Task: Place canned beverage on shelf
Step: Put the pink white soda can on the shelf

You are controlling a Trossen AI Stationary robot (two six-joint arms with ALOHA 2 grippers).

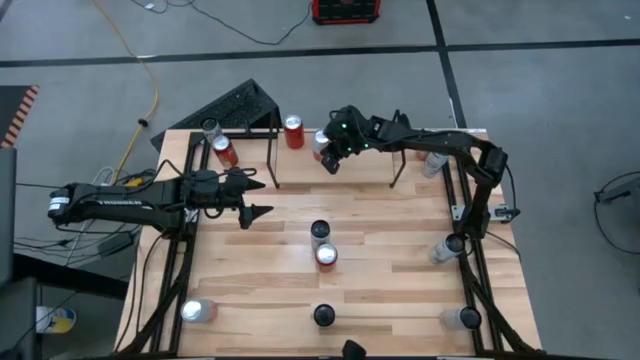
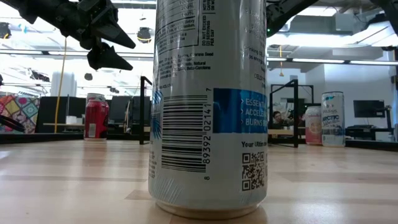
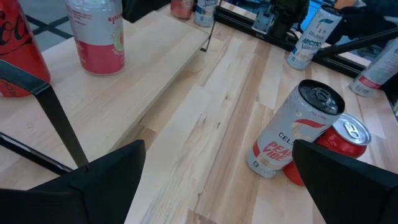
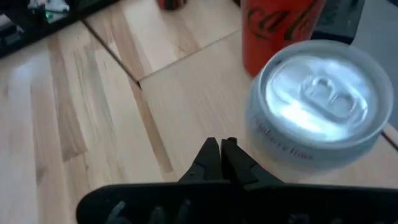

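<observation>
My left hand (image 1: 262, 198) hangs wide open, just left of the white can (image 1: 319, 233) mid-bench, w/ a red-top can (image 1: 326, 256) touching it. Can's rigid, slick, prob full and hefty; grip mid-wall. Shelf (image 1: 272, 150) is well beyond it. Right hand (image 1: 330, 163) is pinched shut, empty, over shelf. Bench (image 1: 380, 290): smooth wood; open office behind.

In the low view, the big white can (image 2: 208, 106) loses its top to the frame edge and hides the worktop's middle from you. The red can (image 4: 280, 31) in the right wrist view is cut off above its label. You can't read the far cans' labels (image 1: 452, 247) from overhead.
</observation>
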